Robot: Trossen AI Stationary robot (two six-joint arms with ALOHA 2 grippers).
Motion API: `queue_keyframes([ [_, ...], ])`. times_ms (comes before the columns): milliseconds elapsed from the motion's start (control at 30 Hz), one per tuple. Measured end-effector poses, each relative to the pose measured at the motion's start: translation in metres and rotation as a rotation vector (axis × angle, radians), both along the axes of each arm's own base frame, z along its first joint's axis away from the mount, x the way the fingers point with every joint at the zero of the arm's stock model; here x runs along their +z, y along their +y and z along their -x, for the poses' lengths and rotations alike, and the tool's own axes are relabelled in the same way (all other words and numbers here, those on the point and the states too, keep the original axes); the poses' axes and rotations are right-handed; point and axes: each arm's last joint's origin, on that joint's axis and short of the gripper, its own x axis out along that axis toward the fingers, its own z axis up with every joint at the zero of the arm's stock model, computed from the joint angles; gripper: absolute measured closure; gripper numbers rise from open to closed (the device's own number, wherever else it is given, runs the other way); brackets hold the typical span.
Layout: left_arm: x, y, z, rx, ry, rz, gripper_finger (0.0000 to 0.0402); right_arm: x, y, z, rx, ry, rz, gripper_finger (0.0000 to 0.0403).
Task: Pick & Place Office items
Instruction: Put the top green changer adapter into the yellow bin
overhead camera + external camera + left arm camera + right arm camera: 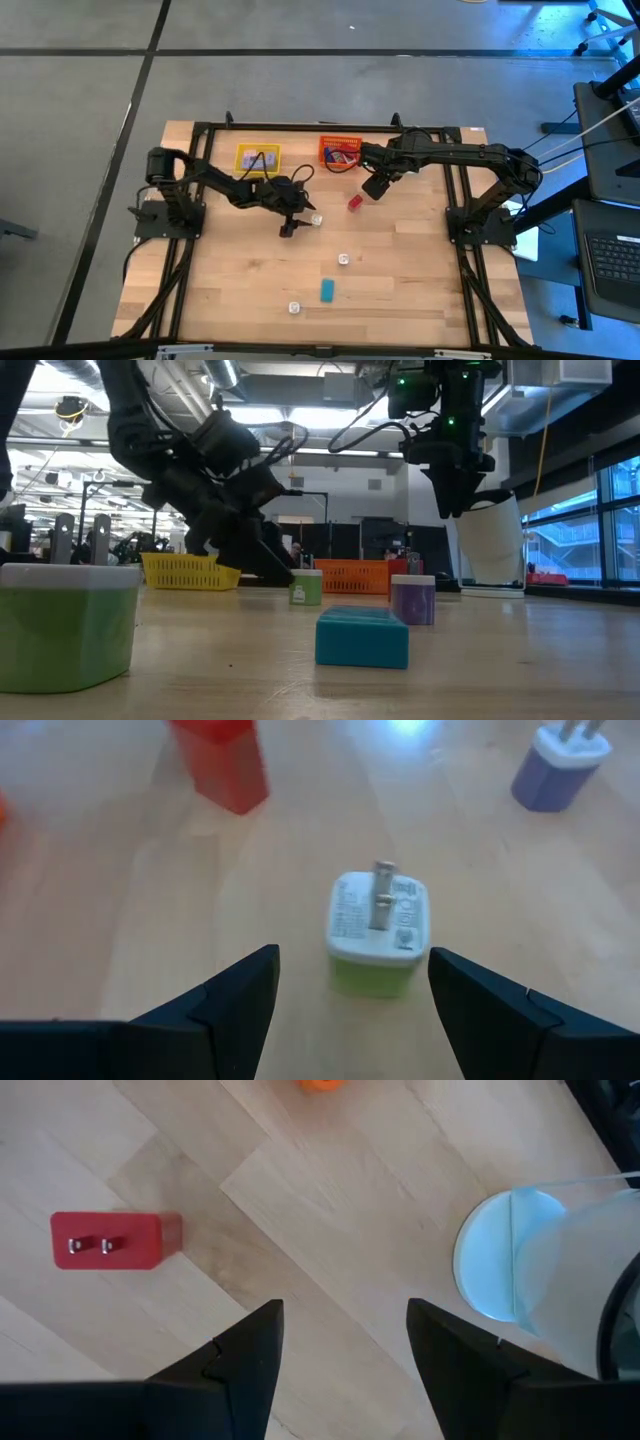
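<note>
My left gripper [352, 970] is open and low over the table near its middle [298, 218]. Its fingers stand on either side of a pale green and white plug cube [378, 932], just short of it and not touching. The cube stands on the wood with its prongs up [316, 218]. My right gripper [345, 1325] is open and empty above the table [373, 189], beside a red plug block [108, 1240] that stands upright on the wood [354, 202]. A lilac cube [560, 770] stands farther off.
A yellow tray [258, 158] and an orange tray [340, 152] stand at the far edge. The lilac cube [344, 259], a teal block [327, 290] and another green and white cube [295, 307] lie toward the near edge. A clear round container [560, 1260] stands near my right gripper.
</note>
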Motion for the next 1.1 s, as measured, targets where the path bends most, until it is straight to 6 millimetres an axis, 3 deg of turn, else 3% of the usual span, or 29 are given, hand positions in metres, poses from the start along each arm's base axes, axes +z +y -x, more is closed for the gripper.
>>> queue_keyframes([
  [267, -0.001, 0.001, -0.019, -0.091, -0.026, -0.028, 0.0148, 0.0, 0.0, 0.0, 0.0, -0.001, 0.0, 0.0186],
  [467, -0.007, 0.004, -0.021, -0.111, -0.008, 0.001, 0.0154, 0.0, 0.0, 0.0, 0.0, -0.003, 0.0, 0.0186],
  [800, -0.005, 0.004, -0.021, -0.098, -0.017, 0.007, 0.0256, 0.0, 0.0, 0.0, 0.026, 0.004, 0.002, 0.0186],
  [933, 0.002, 0.005, -0.022, -0.066, -0.037, 0.0, 0.0256, 0.0, 0.0, 0.0, 0.031, 0.005, 0.002, 0.0186],
  [1100, 0.026, 0.008, -0.02, 0.004, -0.108, -0.1, 0.0256, 0.0, 0.0, 0.0, 0.054, 0.012, 0.004, 0.0186],
])
